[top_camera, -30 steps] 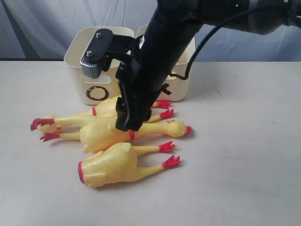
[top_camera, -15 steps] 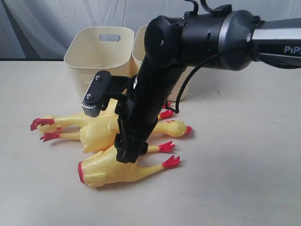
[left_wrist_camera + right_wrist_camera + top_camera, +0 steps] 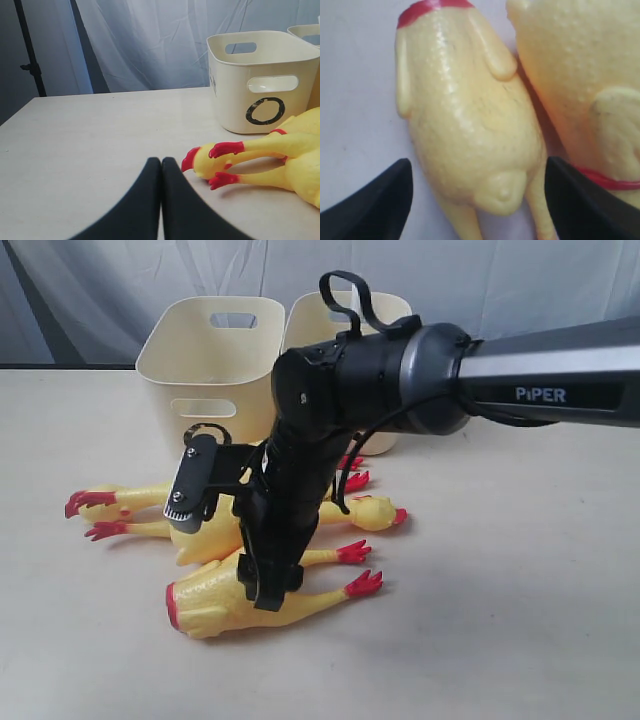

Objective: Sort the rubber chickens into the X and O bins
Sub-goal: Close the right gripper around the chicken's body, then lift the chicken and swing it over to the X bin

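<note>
Your right gripper [image 3: 268, 592] spread wide, straddling nearest rubber chicken [image 3: 215, 602] at near side of pile. Centre fingers [image 3: 375, 200] on fat body, keep far finger clear of neighbour chicken [image 3: 570, 75] just beside, then squeeze. Your left gripper [image 3: 161, 200] pressed shut, empty. O bin [image 3: 257, 90] far, behind pile.

yellow chickens [image 3: 215, 602] with red feet, cream bins [image 3: 205, 370].
</note>
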Controlling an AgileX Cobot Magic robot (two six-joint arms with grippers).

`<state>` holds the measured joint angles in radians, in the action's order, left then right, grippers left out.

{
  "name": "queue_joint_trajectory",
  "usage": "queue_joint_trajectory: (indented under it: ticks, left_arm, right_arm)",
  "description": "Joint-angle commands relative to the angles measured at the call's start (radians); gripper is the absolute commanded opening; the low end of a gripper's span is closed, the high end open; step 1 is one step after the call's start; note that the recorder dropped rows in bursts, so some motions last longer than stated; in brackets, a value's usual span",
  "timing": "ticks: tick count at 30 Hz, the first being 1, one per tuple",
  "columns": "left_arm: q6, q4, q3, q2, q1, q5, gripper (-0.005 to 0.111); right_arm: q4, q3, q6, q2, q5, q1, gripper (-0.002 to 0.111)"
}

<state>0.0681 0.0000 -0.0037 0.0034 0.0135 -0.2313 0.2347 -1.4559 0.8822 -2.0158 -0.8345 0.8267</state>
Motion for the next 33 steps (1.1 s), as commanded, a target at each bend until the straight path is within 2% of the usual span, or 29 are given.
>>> queue_joint_trajectory:
  ticks: [1,17,19,24,25,26,33]
  left_arm:
    - [-0.005,0.000,0.004,-0.003,0.004,-0.001,0.000]
    - [-0.005,0.000,0.004,-0.003,0.004,-0.001,0.000]
    - [-0.005,0.000,0.004,-0.003,0.004,-0.001,0.000]
    - [-0.005,0.000,0.004,-0.003,0.004,-0.001,0.000]
    - [-0.005,0.000,0.004,-0.003,0.004,-0.001,0.000]
    - [-0.005,0.000,0.004,-0.003,0.004,-0.001,0.000]
    - [-0.005,0.000,0.004,-0.003,0.004,-0.001,0.000]
  right_arm:
    - [-0.010,0.006,-0.005,-0.013,0.043,0.001,0.069]
    - [0.022,0.006,-0.023,-0.074,0.028,0.001,0.067]
    - [0.022,0.006,-0.023,-0.074,0.006,0.001,0.057]
    - [0.016,0.006,-0.023,-0.074,-0.098,0.001,0.009]
    - [0.013,0.006,-0.023,-0.074,-0.106,0.001,0.003]
    - [0.011,0.006,-0.023,-0.074,-0.122,0.001,-0.001]
    - [0.042,0.006,-0.025,0.001,-0.184,0.001,-0.001]
